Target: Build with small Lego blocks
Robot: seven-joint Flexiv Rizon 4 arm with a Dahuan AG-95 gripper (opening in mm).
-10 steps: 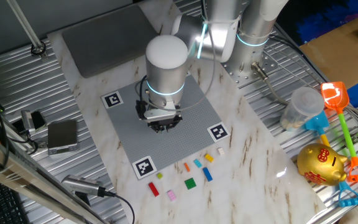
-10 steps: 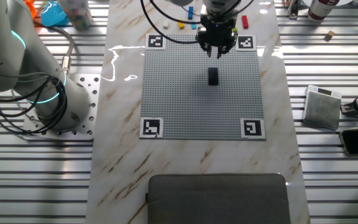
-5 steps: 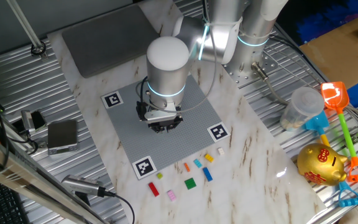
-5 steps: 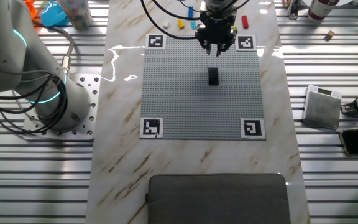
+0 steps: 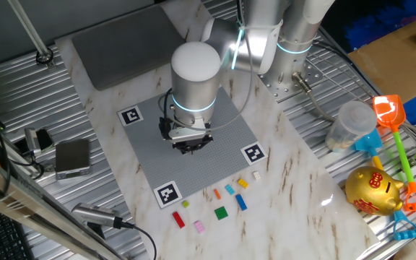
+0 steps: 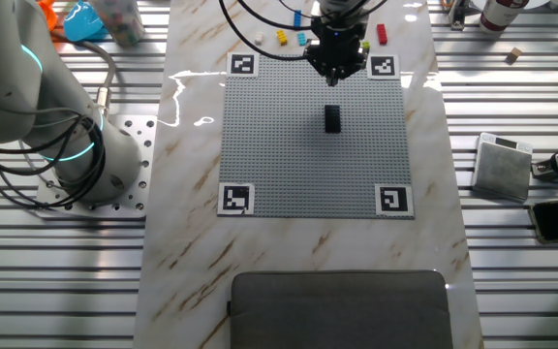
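Pincer [image 6: 335,73] empty, fingers look together, hovering over grey plate [image 6: 279,145] past placed black brick [image 6: 332,118]; you'd fetch another loose brick next, e.g. red [image 6: 381,35].

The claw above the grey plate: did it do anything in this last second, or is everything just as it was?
The gripper drifted away from the black brick toward the plate's far edge, where the loose bricks lie, and its fingers drew closer together. It holds nothing I can see. The black brick, the grey plate and the loose bricks stayed put.
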